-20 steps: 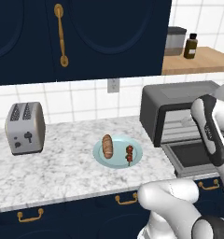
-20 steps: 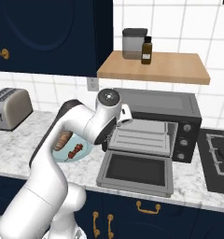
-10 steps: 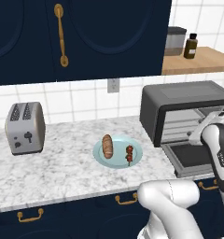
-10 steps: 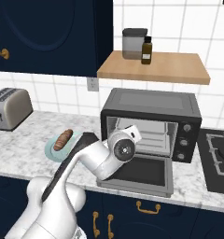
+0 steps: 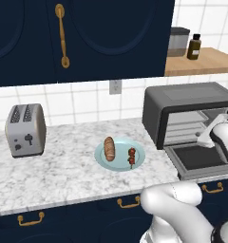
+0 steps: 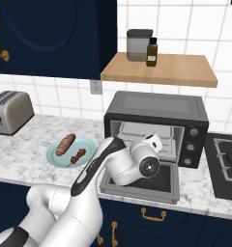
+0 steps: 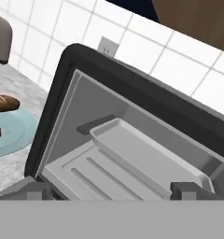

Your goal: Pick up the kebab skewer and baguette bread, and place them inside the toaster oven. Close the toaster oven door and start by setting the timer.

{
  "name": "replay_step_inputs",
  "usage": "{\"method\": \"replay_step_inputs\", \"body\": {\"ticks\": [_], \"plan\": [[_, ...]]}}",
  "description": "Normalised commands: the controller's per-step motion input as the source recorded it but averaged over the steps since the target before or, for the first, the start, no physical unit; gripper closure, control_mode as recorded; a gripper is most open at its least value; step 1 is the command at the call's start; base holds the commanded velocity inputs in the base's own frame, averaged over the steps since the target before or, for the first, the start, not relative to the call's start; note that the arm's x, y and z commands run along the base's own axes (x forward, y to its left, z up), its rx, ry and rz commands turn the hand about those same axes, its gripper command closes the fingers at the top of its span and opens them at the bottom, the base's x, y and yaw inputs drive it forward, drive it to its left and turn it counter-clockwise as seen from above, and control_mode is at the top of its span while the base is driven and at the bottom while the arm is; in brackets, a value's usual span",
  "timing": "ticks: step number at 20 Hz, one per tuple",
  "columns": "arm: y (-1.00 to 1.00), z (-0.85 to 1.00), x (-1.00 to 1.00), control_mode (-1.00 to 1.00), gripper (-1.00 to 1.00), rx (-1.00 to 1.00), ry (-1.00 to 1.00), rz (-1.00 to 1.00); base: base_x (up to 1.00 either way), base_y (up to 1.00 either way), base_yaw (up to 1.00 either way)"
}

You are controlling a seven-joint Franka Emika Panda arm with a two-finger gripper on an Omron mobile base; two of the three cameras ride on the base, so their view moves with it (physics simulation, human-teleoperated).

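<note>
The toaster oven stands at the right of the counter, and its toaster oven door lies folded down flat. My gripper hangs just above that door, open and empty, looking into the oven cavity at a grey tray on the rack. In the right base view the gripper sits in front of the toaster oven, over the toaster oven door. On a light blue plate to the oven's left lie the baguette bread and the kebab skewer. The baguette bread also shows in the hand view.
A silver two-slot toaster stands at the counter's left. A wooden shelf above the oven carries a grey canister and a brown bottle. A stove top lies right of the oven. Dark blue cabinets hang above.
My hand has swung down and to the right, from beside the oven's upper front to low over the open door. The food on the plate has not moved.
</note>
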Motion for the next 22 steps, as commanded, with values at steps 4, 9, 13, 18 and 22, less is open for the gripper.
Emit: {"method": "replay_step_inputs", "body": {"ticks": [4,9,13,18,22], "plan": [[-0.38,-0.18,0.30,-1.00,-1.00,0.01,-0.01,0.05,0.00,0.00,0.00],[0.00,-0.17,0.63,-1.00,-1.00,0.07,-0.01,0.00,0.00,0.00,0.00],[0.00,-0.33,0.44,-1.00,-1.00,0.00,-0.02,0.00,0.00,0.00,0.00],[-0.01,-0.29,0.43,-1.00,-1.00,0.00,-0.02,0.00,0.00,0.00,0.00],[-0.05,-0.13,0.52,-1.00,-1.00,0.00,-0.01,0.00,0.00,0.00,0.00]]}}
